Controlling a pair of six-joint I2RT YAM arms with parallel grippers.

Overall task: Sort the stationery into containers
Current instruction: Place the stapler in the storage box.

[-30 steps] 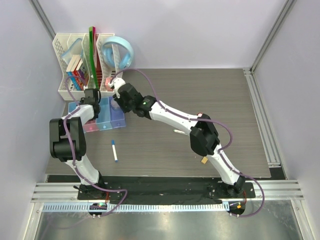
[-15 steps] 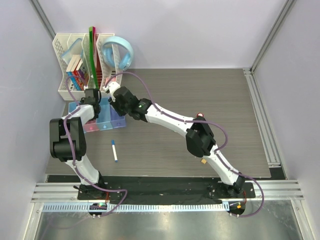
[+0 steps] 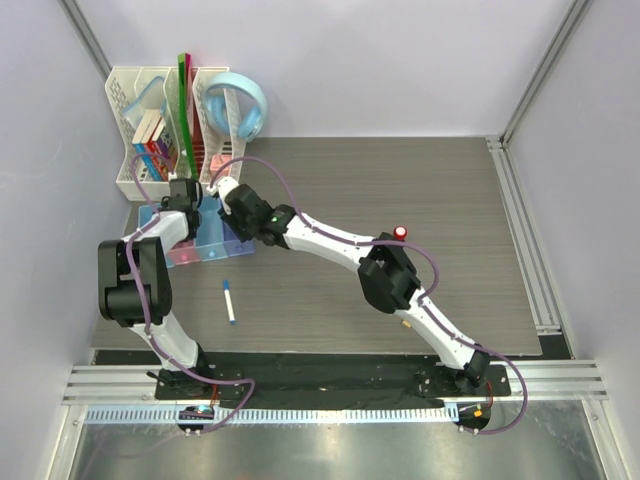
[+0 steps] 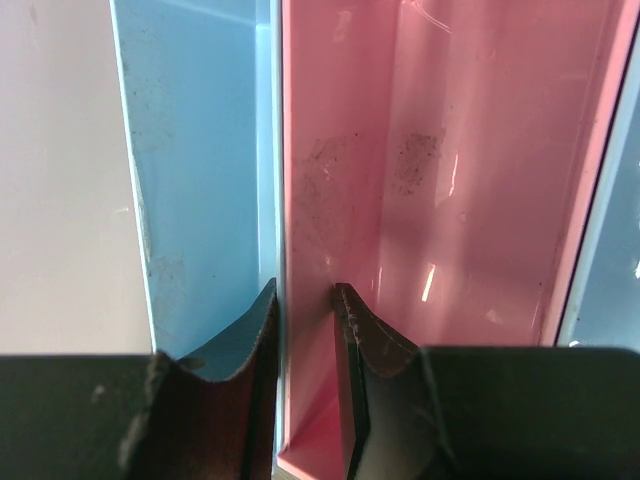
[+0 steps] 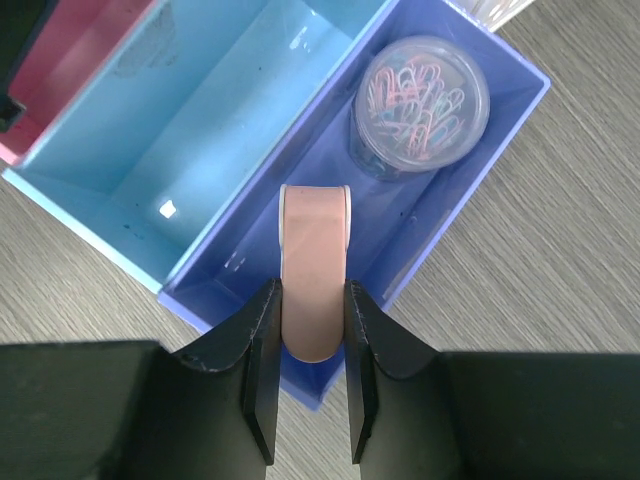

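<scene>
Right tool (image 5: 308,292) was closed on a pinkish eraser (image 5: 314,250), jaws pressed against both its sides, holding it over the purple bin (image 5: 420,235) at lower center of the wrist view. A round clear tub of paper clips (image 5: 420,100) sat in the same bin, toward upper right. The inner blue bin (image 5: 200,150) adjoined it on the left. Left tool (image 4: 303,300) was clamped on the divider wall (image 4: 279,150) between the outer blue bin (image 4: 195,180) and the pink bin (image 4: 450,200). A white marker with blue cap (image 3: 230,301) lay on the counter (image 3: 420,180), lower left, apart from the bins.
</scene>
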